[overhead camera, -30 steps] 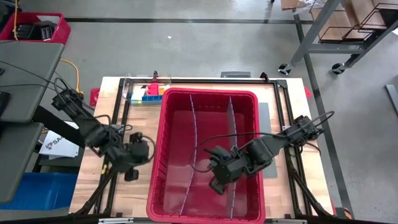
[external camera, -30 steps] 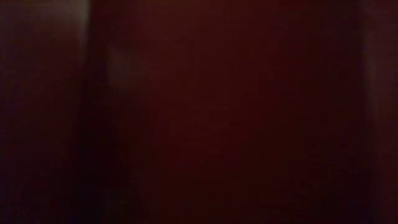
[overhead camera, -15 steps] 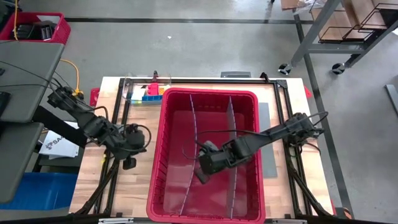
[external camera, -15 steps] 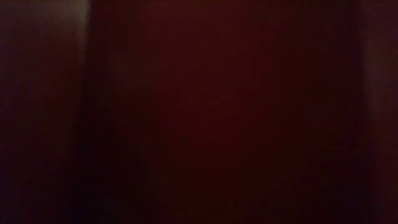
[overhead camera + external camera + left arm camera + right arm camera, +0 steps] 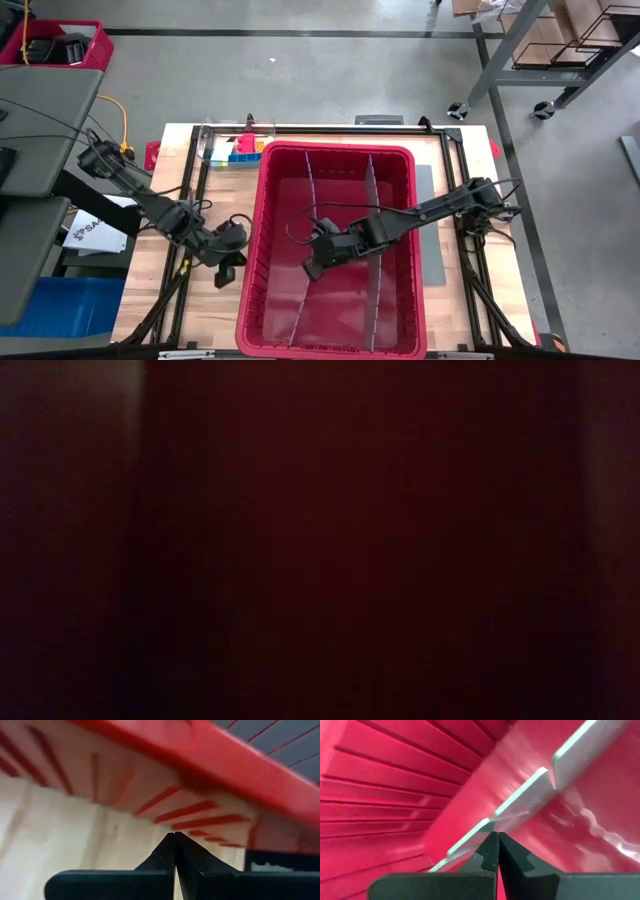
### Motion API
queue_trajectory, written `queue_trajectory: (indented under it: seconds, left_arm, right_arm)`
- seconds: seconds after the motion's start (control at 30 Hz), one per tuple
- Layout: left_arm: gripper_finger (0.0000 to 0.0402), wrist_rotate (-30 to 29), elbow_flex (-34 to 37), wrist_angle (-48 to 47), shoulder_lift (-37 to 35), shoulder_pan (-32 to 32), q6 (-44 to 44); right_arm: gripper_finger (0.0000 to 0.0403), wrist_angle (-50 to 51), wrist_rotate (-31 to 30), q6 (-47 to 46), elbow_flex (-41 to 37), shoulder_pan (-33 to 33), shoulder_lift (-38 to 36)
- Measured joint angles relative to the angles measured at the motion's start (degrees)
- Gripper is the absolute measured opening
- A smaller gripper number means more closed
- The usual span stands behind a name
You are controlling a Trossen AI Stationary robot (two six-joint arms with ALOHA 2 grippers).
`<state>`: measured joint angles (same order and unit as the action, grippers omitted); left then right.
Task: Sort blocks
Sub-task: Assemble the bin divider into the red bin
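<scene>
Step in hand: the right claw (image 5: pixel 313 268) hangs high inside the red bin (image 5: pixel 262 250), at the left grey divider (image 5: pixel 312 205), fingers pressed together on nothing; seemingly between picks.
Doing it well: lift clear of the divider and the bin's rim before travelling to the counter's far edge, then spread the fingers above a single block.
Left claw (image 5: pixel 224 278): above the counter (image 5: pixel 140 300) just outside the bin's left wall, fingers closed and empty.
Blocks (image 5: pixel 243 149): a small cluster near the counter's far-left corner, just beyond the bin's far-left corner.
Blocks versus claws: well apart from both.
Low view: dark, shows nothing usable.
</scene>
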<state>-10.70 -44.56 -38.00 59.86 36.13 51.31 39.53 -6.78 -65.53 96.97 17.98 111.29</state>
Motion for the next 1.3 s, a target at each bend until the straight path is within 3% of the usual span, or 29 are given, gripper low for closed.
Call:
queue_trajectory:
  seconds: [0.3,0.9,1.0,1.1,1.3]
  left_arm:
    - [0.0000,1.96,0.02,9.22,5.96,0.08,2.58]
    - [0.0000,0.74,0.00,8.44,7.67,-1.53,2.09]
    - [0.0000,0.78,0.00,8.21,7.67,-2.05,1.11]
    - [0.0000,0.26,0.00,6.77,7.65,-2.15,1.12]
    - [0.0000,4.37,-3.45,2.37,4.75,-2.46,-3.34]
  right_arm:
    - [0.0000,-2.10,-0.22,2.65,0.00,0.01,-0.02]
    - [0.0000,-11.34,-0.16,2.60,0.00,-0.26,1.66]
    - [0.0000,-11.62,2.24,2.42,0.00,-0.47,1.66]
    - [0.0000,-7.96,3.11,2.78,0.03,-0.06,-0.03]
    - [0.0000,11.17,3.59,2.93,5.38,2.56,-4.63]
